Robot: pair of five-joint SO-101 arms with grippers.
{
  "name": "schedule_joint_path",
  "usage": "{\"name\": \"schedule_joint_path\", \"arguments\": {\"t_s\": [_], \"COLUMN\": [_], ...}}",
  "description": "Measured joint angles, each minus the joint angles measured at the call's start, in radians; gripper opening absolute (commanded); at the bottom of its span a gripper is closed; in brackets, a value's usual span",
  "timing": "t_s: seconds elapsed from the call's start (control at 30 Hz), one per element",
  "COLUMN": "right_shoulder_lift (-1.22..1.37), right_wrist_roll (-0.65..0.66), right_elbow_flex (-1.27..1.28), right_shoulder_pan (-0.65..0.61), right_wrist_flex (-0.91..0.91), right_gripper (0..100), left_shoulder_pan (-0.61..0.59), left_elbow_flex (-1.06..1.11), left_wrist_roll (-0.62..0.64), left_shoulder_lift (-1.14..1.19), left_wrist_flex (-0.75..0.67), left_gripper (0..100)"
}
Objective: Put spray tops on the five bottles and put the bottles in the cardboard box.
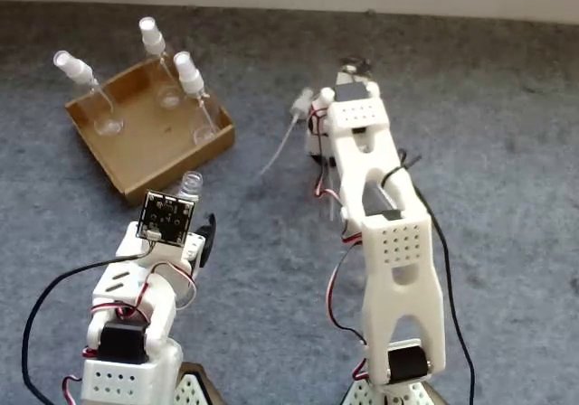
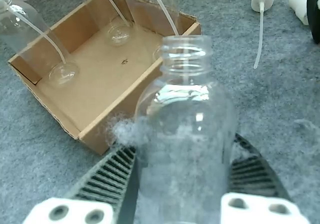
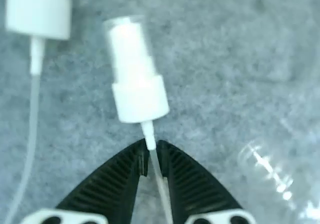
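Three bottles [image 1: 194, 98] with white spray tops on stand upright in the cardboard box [image 1: 181, 161] at the far left of the grey carpet [image 1: 507, 107], necks up, their dip tubes slanting down inside. They are clear right through; the one mark, a dark speck [image 2: 124, 61] on the box floor, is too small to read. The left gripper [image 2: 185, 151] is clamped on either side of a fourth clear bottle [image 2: 182, 129], held upright with its open neck up, just outside the box's near corner. Well apart to the right, the right gripper [image 3: 154, 154] has pinched its jaws onto the thin dip tube of a spray top [image 3: 136, 84], whose long axis runs straight out from the jaws, head away from them. A second spray top [image 3: 37, 9] lies just beside it on the carpet, its tube trailing toward the near side of the table. The edge of another clear bottle [image 3: 272, 169] shows by the right gripper.
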Motion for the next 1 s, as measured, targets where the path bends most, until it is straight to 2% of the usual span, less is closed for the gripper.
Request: {"name": "schedule_joint_path", "arguments": {"t_s": [0.2, 0.3, 0.67, 0.87, 1.0], "right_shoulder_lift": [0.0, 0.0, 0.002, 0.002, 0.002], "right_wrist_roll": [0.359, 0.474, 0.514, 0.514, 0.514], "right_elbow_flex": [0.0, 0.0, -0.292, -0.393, -0.411], "right_shoulder_pan": [0.002, 0.002, 0.003, 0.003, 0.003], "right_wrist_flex": [0.0, 0.028, 0.324, 0.339, 0.322], "right_gripper": [3.7, 3.7, 4.0, 17.6, 19.0], "left_shoulder_pan": [0.0, 0.0, 0.0, 0.0, 0.0], "left_elbow_flex": [0.0, 0.005, 0.058, 0.058, 0.058], "left_wrist_roll": [0.0, 0.0, 0.0, 0.0, 0.0], "left_shoulder_lift": [0.0, 0.0, 0.0, 0.0, 0.0], "left_wrist_flex": [0.0, 0.0, -0.084, -0.084, -0.084], "left_gripper": [9, 9, 9, 9, 9]}}
